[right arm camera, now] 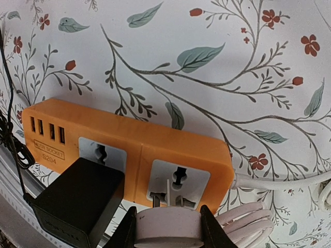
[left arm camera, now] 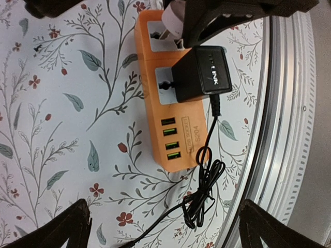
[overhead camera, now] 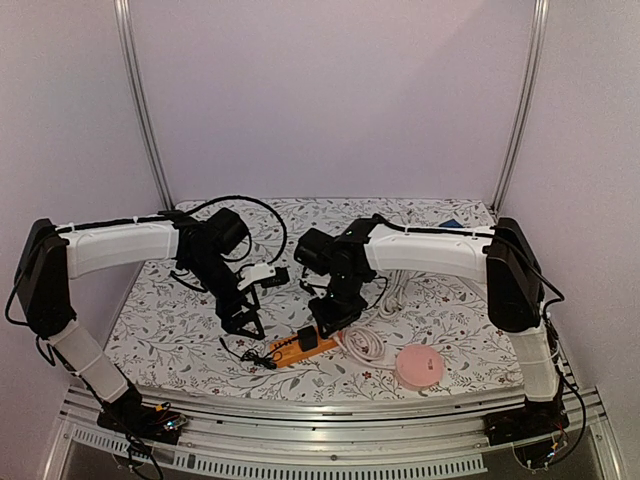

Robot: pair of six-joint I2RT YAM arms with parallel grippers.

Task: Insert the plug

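Note:
An orange power strip lies on the floral cloth, also in the top view and the left wrist view. A black adapter sits in its socket nearer the USB ports. My right gripper is shut on a pale pink round plug, whose prongs sit at the slots of the second socket. My left gripper is open and empty, hovering over the strip's USB end and a bundled black cable.
The pink coiled cord runs to a round pink device at the front right. The strip's white cable leaves to the right. The metal table rail lies just past the strip.

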